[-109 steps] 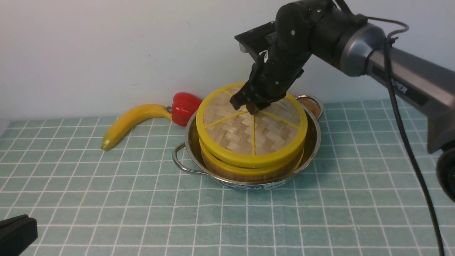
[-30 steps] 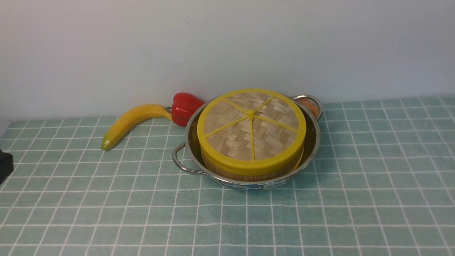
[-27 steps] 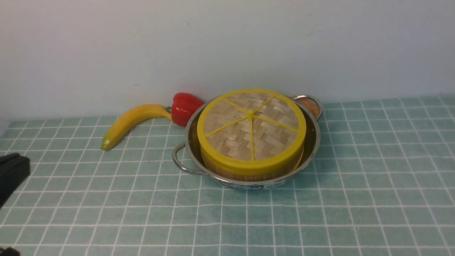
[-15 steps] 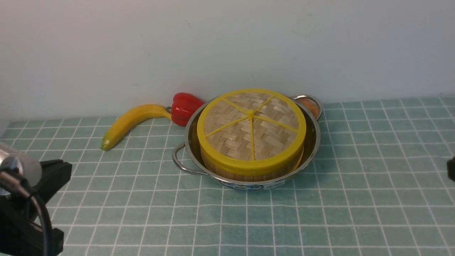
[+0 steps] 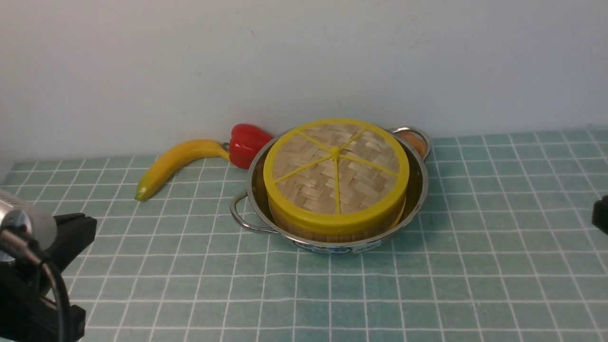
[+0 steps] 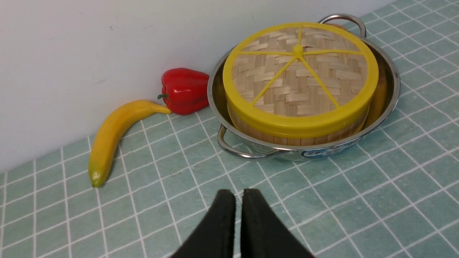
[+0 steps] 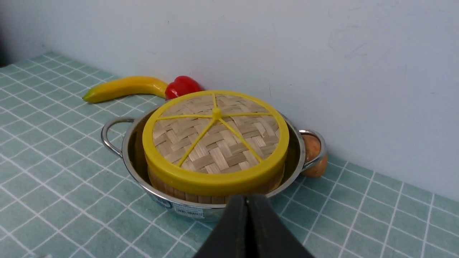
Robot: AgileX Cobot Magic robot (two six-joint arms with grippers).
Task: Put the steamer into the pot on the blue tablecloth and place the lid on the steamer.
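Observation:
The pot [image 5: 420, 190] stands on the blue tablecloth [image 5: 427, 285] near the back wall. The steamer [image 5: 332, 236] sits inside it; only its bamboo side wall shows, and its inside is hidden. The lid [image 5: 336, 173] lies flat on the steamer. In the left wrist view, my left gripper [image 6: 238, 191] is shut and empty above the cloth, short of the pot [image 6: 394, 89] and lid [image 6: 299, 68]. In the right wrist view, my right gripper [image 7: 247, 200] is shut and empty, just in front of the pot [image 7: 297, 150] and lid [image 7: 215, 139].
A yellow banana [image 5: 173, 159] and a red pepper [image 5: 247, 142] lie by the wall left of the pot. A small orange-brown thing [image 7: 313, 157] sits against the pot's far handle. My left arm [image 5: 28, 275] fills the front left corner, and a sliver of my right arm [image 5: 601, 216] shows at the right edge.
My right gripper has let go of the lid and pulled back out of the front view. The lid now sits level on the steamer. My left arm has come further into view at the lower left.

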